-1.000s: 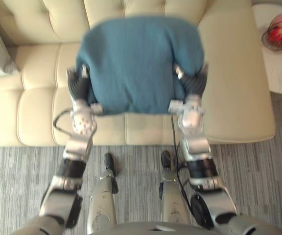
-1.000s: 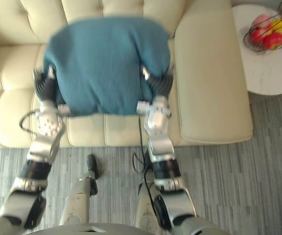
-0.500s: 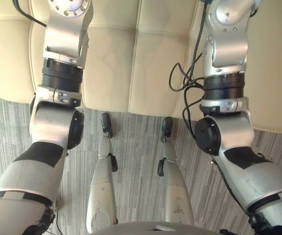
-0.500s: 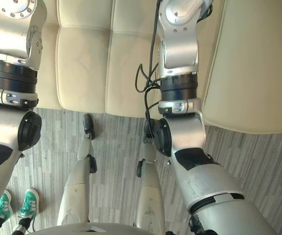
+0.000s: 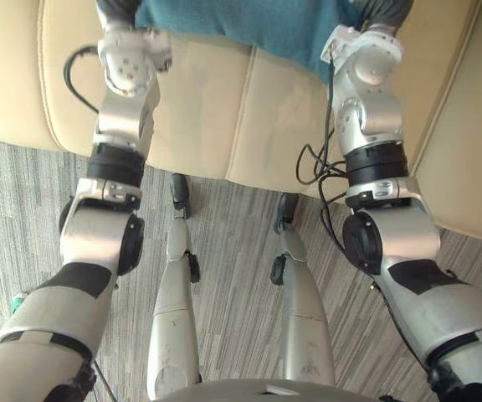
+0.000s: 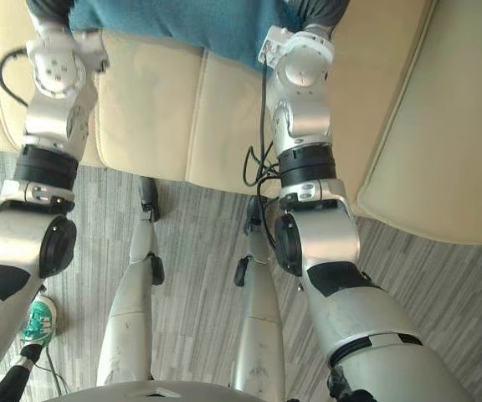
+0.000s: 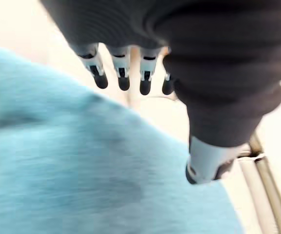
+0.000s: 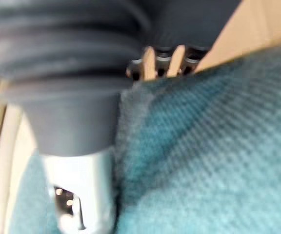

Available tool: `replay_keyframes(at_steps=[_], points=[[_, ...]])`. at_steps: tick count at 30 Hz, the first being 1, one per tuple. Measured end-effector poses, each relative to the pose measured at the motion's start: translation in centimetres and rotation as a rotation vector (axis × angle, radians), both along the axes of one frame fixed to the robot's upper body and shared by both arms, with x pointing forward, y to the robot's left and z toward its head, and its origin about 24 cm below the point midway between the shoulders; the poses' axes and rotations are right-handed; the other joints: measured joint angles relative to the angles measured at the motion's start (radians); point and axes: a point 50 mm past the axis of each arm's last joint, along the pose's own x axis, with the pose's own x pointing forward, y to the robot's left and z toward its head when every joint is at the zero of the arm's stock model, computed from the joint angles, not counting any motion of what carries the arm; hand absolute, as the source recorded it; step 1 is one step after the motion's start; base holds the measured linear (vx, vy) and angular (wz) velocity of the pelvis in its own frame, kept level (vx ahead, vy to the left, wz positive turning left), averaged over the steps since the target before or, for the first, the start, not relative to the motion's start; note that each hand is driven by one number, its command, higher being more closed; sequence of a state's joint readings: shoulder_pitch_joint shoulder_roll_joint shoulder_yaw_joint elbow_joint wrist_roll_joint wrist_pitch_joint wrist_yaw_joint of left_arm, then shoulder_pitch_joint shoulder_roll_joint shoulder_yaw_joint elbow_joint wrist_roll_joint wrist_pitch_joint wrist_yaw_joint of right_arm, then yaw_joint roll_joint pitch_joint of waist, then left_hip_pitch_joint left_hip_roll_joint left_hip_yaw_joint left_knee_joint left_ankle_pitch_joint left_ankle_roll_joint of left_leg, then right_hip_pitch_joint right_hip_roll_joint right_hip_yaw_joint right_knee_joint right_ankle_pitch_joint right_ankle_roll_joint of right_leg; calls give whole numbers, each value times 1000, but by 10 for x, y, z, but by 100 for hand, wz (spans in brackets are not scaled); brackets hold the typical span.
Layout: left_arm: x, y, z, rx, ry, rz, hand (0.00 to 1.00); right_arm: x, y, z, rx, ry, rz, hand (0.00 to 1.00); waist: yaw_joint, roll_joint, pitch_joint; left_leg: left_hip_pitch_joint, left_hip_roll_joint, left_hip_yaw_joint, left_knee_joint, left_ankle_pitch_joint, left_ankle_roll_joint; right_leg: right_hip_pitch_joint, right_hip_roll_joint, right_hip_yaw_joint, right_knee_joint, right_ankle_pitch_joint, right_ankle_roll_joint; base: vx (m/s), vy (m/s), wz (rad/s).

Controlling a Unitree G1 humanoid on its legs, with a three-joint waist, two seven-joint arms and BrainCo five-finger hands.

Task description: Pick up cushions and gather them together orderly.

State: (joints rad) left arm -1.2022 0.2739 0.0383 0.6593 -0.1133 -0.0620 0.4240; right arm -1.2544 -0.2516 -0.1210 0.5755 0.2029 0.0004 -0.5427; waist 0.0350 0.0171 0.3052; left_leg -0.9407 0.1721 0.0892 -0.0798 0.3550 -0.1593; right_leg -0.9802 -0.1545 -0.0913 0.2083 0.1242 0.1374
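Cream sofa (image 5: 199, 109) in front of me, grey striped floor (image 5: 233, 243) below. My left hand (image 7: 121, 73) has its fingers out straight against one side of the teal cushion (image 5: 249, 25). My right hand (image 8: 72, 48) is at the other side, fingers buried behind the fabric, so I can't tell their state. Cushion's between both hands, above the seat.

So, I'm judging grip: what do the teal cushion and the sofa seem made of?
The teal cushion looks like matte woven or knitted fabric, by its ribbed texture. The sofa is probably leather or faux leather: smooth cream panels, slight sheen, stitched seams.
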Motion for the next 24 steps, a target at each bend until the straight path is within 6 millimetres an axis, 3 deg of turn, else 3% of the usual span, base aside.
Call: replay_keyframes(at_steps=[4,6,9,11,15,17,19,20,21,24], points=[[3,20,-37,-82,93,19,0,-9,-7,-9,-4,-49,-5,0,-17,0,0,10,3,10,0,-1,0,-2,1,7,20,-10,1,-27,-37,-2],[3,35,-63,-125,157,44,0,-12,-14,-26,-5,-40,-22,0,-17,-1,0,37,3,26,0,-4,4,-2,0,25,55,-28,0,-37,-66,-5],[-5,51,-87,-154,186,81,0,-21,-26,-46,-15,-33,-43,0,-17,-1,0,71,5,43,0,-5,5,2,2,42,93,-46,-3,-44,-97,-8],[-10,55,-92,-157,177,88,0,-27,-34,-54,-17,-40,-50,0,-18,-1,0,84,7,46,0,-5,5,8,4,46,100,-50,-3,-35,-83,-5],[-35,75,-127,-173,188,123,0,-54,-66,-102,-39,11,-122,0,-23,-1,0,178,15,52,0,-20,27,90,13,48,125,-75,-8,-41,-127,-1],[-62,90,-157,-154,215,153,0,-81,-79,-127,-144,54,-160,0,-24,-2,0,261,17,60,0,-45,29,162,14,46,136,-98,-13,-24,-172,1],[-82,99,-182,-140,264,172,0,-102,-82,-143,-249,88,-186,0,-26,-2,0,320,18,65,0,-61,30,219,14,46,137,-122,-20,17,-112,-1],[-98,101,-206,-136,329,174,0,-116,-84,-158,-317,138,-202,0,-25,-3,-2,361,19,73,0,-71,33,259,14,44,134,-136,-15,21,-91,0],[-103,101,-214,-140,354,174,0,-120,-85,-165,-334,160,-205,0,-24,-3,-2,375,19,74,0,-74,35,276,14,43,131,-138,-14,30,-78,2],[-139,95,-272,-178,548,144,0,-143,-84,-221,-322,372,-173,0,-23,-10,-23,481,19,75,1,-99,41,401,11,25,93,-150,-15,61,-53,6]])
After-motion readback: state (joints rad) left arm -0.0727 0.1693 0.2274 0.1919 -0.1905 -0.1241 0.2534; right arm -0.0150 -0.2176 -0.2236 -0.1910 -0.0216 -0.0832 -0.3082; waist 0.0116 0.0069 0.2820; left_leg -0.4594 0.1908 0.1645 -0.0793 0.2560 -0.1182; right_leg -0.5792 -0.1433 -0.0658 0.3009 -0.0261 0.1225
